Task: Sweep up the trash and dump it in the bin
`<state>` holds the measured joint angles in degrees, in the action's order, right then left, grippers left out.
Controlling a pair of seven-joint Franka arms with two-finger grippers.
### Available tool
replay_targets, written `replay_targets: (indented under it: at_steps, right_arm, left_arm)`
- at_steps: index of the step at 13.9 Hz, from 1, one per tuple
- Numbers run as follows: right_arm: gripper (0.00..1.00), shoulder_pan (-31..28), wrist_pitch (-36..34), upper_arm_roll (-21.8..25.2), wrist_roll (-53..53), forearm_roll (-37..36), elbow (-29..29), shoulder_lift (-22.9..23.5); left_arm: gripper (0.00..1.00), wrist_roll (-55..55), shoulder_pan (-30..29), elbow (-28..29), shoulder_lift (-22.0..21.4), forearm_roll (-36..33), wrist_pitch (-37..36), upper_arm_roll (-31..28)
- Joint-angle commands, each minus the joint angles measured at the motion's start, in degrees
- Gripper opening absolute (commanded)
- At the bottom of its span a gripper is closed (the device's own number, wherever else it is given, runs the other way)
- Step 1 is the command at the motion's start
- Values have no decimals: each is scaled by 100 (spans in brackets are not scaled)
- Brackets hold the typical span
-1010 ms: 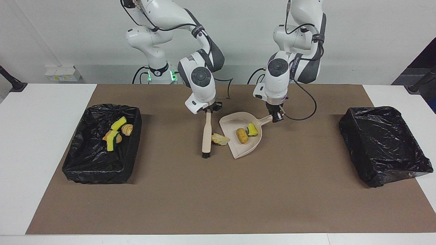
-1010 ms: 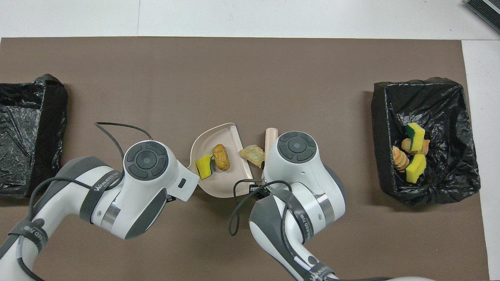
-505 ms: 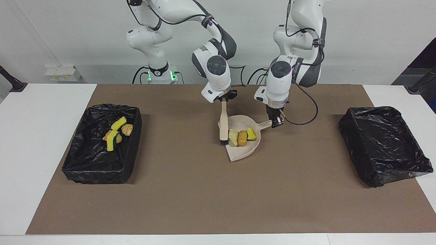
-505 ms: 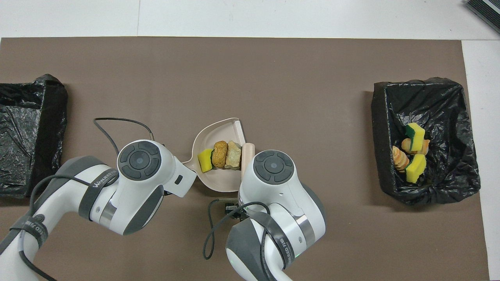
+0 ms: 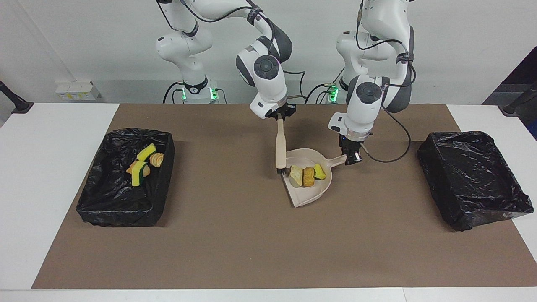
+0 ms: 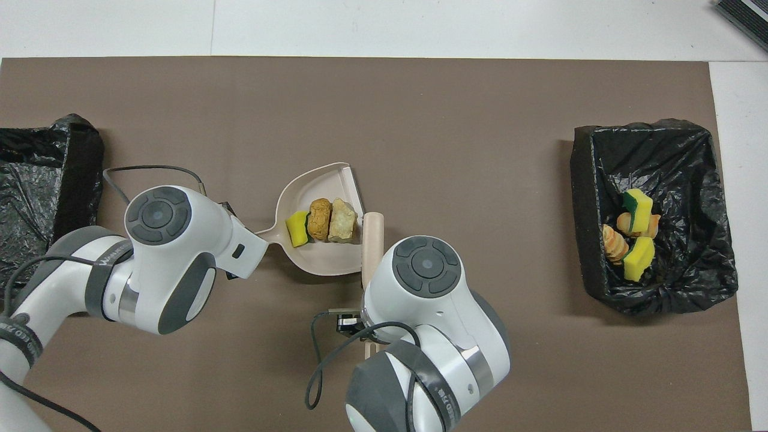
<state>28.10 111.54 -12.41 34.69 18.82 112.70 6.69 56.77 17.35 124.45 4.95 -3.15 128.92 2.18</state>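
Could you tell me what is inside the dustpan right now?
Three pieces lie in a row in the dustpan: a yellow sponge chunk, a bread-like lump and a pale lump. Nothing covers them.

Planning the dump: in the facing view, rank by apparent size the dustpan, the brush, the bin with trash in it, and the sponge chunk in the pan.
1. Bin
2. Dustpan
3. Brush, slimmer than the pan though similar in length
4. Sponge chunk

Robotics lab, 2 white arms [image 5: 268, 79], plain wall, paper-covered table [image 5: 251, 251]
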Motion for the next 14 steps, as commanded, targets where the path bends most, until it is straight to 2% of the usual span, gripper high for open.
replay_targets:
  at_steps: [1,4,6,10,14]
  right_arm:
    - [0,98,60,-16,63,-1,85,-229]
    - [0,458,61,-16,519,-53,295,-396]
    - [0,835,445,-16,1036,-255,497,-423]
    - [0,1556,1158,-16,1882,-537,630,15]
    - [0,1742,1256,-16,1884,-581,683,166]
  left_arm:
    - [0,552,-407,-455,50,288,-329,37]
    - [0,1299,-915,-1036,138,578,-972,28]
    - [0,1712,-1241,-1404,173,710,-1350,28]
    - [0,2556,-1953,-2011,244,808,-1904,28]
    - [0,3337,-2629,-3092,673,755,-2844,28]
